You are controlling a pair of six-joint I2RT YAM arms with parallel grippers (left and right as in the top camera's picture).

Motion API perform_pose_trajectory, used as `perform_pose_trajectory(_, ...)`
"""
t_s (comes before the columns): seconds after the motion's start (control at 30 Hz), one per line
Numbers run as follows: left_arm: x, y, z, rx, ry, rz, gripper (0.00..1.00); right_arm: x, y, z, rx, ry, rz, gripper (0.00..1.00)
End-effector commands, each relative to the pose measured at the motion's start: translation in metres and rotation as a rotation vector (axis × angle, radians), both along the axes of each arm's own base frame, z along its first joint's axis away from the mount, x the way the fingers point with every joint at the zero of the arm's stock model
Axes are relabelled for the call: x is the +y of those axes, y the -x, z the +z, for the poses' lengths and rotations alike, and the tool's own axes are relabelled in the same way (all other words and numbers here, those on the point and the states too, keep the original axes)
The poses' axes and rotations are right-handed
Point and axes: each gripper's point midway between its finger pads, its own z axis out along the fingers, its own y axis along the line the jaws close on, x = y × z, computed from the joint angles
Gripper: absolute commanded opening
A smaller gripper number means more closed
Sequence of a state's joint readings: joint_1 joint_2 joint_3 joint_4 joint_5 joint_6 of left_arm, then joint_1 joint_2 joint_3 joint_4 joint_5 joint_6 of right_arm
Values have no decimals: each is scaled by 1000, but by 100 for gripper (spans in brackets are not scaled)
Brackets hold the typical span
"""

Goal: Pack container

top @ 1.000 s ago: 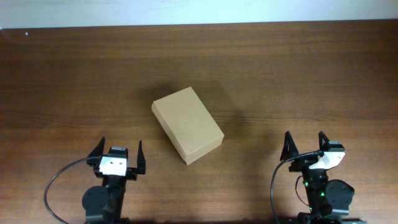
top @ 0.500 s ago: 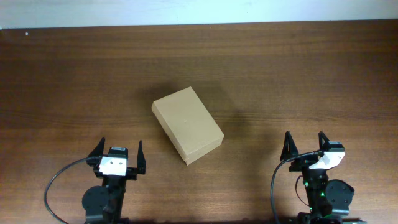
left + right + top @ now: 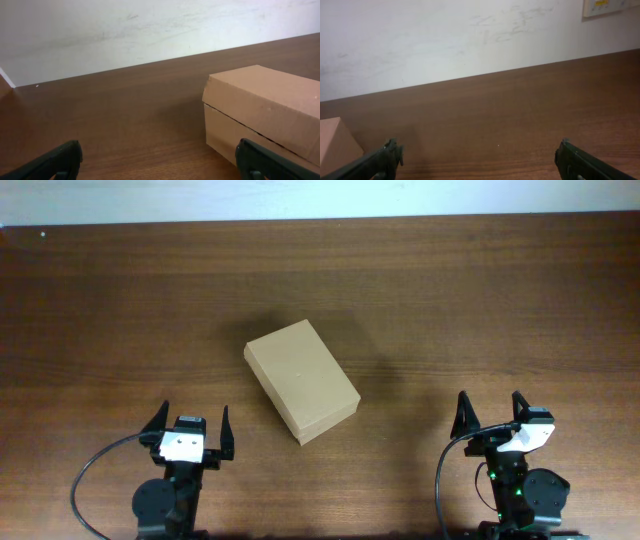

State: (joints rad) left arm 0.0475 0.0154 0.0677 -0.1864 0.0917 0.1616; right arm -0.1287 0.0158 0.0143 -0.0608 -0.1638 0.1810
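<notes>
Container [image 3: 302,380], lid shut, lies on the brown surface [image 3: 480,300] ahead and to the right of the left pincer [image 3: 191,430], and ahead and well to the left of the right pincer [image 3: 491,416]. Its long axis runs diagonally, the near end angled toward the right pincer. Both pincers stand wide apart, empty. The left arm looks nearer.

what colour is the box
Plain tan cardboard, no markings; the box shows best in the overhead view.
</notes>
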Motion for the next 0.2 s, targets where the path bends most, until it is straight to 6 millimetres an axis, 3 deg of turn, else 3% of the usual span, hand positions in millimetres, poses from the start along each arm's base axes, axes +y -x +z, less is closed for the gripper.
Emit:
perform_pose_trajectory(0.0, 1, 0, -3, -3, -14, 8, 99, 0, 0, -2, -3, 0, 4, 99)
perform_pose_trajectory(0.17, 1, 0, -3, -3, -14, 8, 99, 0, 0, -2, -3, 0, 4, 99)
